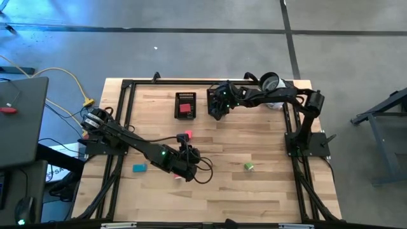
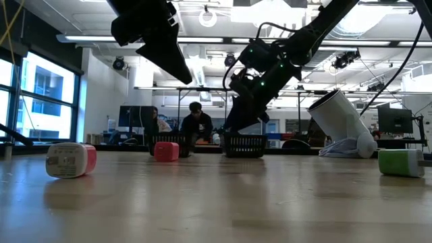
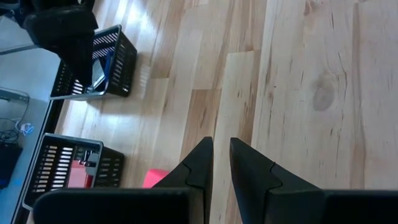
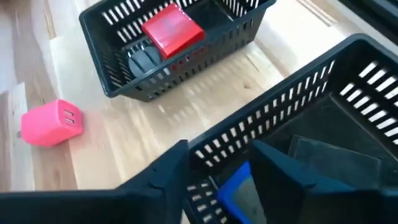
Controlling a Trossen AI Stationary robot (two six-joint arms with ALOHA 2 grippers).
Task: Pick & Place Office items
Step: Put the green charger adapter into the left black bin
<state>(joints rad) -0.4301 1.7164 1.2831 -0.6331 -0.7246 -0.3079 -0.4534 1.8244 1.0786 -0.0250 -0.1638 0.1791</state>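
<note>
Both pincers point down: right [image 4: 214,180] parted over blue piece [image 4: 239,186], left [image 3: 221,165] closed, empty.

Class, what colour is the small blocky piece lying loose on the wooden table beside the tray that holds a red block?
Pink small blocky piece, clearest in the right wrist view.

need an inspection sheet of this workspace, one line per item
surface: wooden table, bare between pieces
job's things: red piece in the left mesh tray; blue piece in the right mesh tray; pink piece, teal piece, green piece loose on the wood
clutter: white cylinder tipped at the far right corner
grippers: left gripper shut, empty, mid-table; right gripper at the right tray, fingers apart over the blue piece
cables: yellow cable off the table's left
surroundings: people seated behind
</note>
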